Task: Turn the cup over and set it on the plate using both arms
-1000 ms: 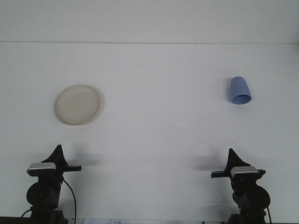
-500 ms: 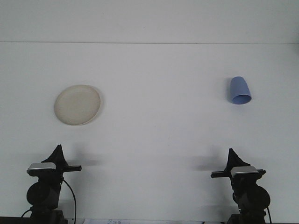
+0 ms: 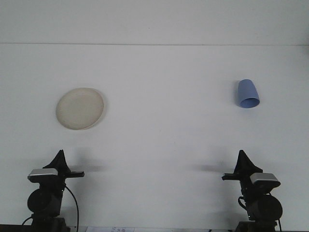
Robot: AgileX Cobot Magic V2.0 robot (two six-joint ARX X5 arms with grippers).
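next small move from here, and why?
Probably extend the right gripper forward toward the blue cup. The cup lies on its side on the right, almost straight ahead of that arm, untouched. The plate is far left, near the left gripper.

A plain white worktop (image 3: 159, 140) fills nearly the whole view, evenly lit with soft shadows. Behind its far edge rises a bare white wall (image 3: 154, 21).

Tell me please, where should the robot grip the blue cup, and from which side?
Likely the side wall of the blue cup, about mid-height, with the right gripper approaching from the near side. The cup lies on its side on the table, wider at the mouth, with its rim facing the robot.
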